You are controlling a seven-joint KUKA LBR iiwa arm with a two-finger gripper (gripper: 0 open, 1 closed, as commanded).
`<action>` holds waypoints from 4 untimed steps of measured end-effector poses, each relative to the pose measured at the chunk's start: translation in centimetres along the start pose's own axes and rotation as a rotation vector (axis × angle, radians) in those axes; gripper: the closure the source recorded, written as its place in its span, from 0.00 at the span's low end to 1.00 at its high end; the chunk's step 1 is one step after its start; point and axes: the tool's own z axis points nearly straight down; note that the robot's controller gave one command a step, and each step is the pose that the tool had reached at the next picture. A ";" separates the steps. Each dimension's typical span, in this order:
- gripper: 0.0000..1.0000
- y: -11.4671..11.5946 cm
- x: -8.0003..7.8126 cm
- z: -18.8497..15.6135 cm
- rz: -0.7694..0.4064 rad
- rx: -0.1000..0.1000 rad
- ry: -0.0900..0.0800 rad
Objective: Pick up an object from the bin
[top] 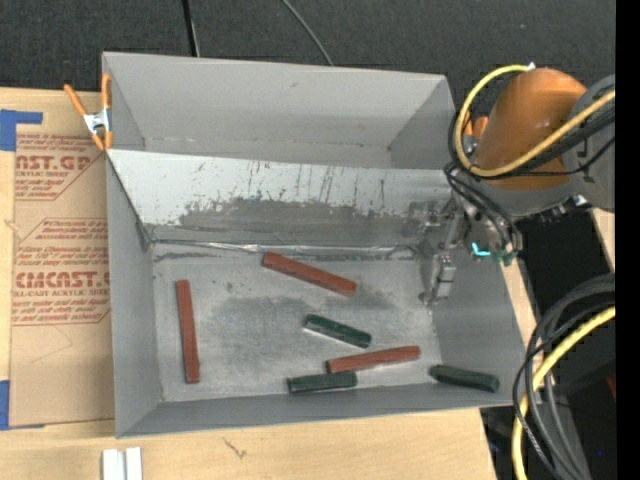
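Pincer (438, 276) (open or closed: cannot tell) poised by right wall of bin (250, 98), apart from red bar (309, 273); approach step, likely; next, centring above it.

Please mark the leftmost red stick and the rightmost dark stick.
leftmost red stick (187, 331): camera view, middle of its length.
rightmost dark stick (464, 377): camera view, middle of its length.

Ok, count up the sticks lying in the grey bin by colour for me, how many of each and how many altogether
Red-brown sticks: 3
Dark green sticks: 3
Total: 6
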 end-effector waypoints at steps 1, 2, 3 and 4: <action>0.00 0.0 -0.2 -0.4 -0.001 0.001 -0.007; 0.00 1.4 2.6 5.3 -0.032 0.002 -0.012; 1.00 4.9 2.5 9.6 -0.017 0.000 -0.006; 0.00 4.8 2.5 9.6 -0.017 0.000 -0.006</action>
